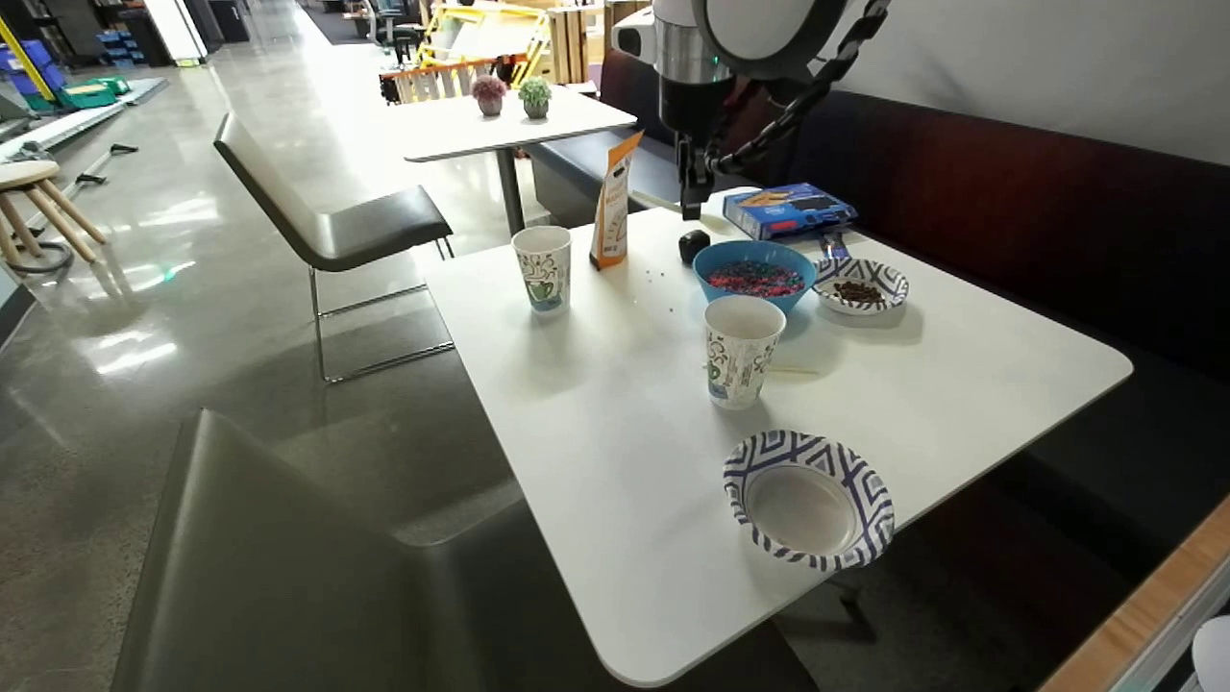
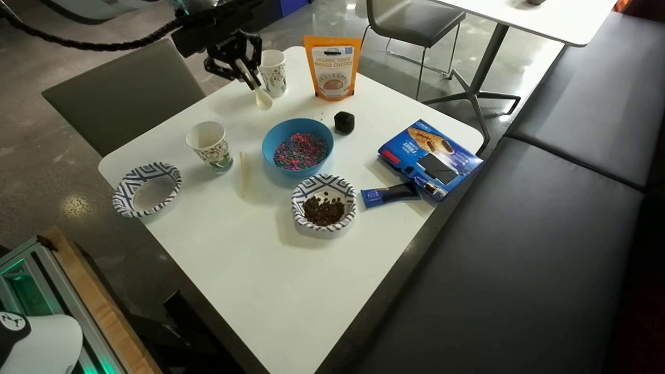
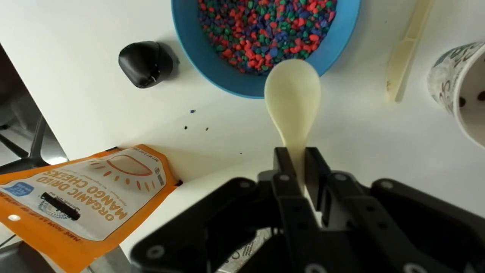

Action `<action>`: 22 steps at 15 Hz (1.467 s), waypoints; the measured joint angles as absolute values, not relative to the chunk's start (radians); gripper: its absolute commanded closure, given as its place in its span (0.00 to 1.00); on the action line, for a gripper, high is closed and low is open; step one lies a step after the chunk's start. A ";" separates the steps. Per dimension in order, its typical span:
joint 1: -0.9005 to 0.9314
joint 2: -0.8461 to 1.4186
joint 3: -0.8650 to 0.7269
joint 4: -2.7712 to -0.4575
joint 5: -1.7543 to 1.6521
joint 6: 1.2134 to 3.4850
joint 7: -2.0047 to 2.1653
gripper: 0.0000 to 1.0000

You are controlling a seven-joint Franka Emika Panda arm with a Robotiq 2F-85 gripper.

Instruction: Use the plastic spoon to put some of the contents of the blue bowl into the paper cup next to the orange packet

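My gripper (image 3: 297,155) is shut on the handle of the pale plastic spoon (image 3: 292,94); no pieces show on the spoon in the wrist view. There the spoon's tip overlaps the rim of the blue bowl (image 3: 227,81), which holds red, green and blue bits. In an exterior view the spoon (image 2: 263,99) hangs beside the blue bowl (image 2: 296,126), on the paper cup's side. The paper cup (image 2: 275,78) stands next to the orange packet (image 2: 333,70), just behind the gripper (image 2: 249,80) there. In the wrist view my fingers mostly hide this cup (image 3: 248,248).
A second printed cup (image 2: 209,148) and a pale plastic knife (image 2: 244,174) are near the blue bowl. Around them are a patterned bowl (image 2: 323,183) of brown bits, another patterned bowl (image 2: 156,192), a black lump (image 2: 344,122), a blue box (image 2: 431,161) and a wrapped bar (image 2: 388,195).
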State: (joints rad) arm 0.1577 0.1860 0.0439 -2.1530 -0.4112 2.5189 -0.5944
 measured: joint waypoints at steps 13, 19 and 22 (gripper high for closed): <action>0.039 0.191 0.064 -2.149 -0.295 2.519 -0.785 0.96; -0.020 0.231 0.064 -2.139 -0.232 2.519 -0.921 0.96; -0.029 0.274 0.064 -2.113 -0.231 2.519 -0.944 0.96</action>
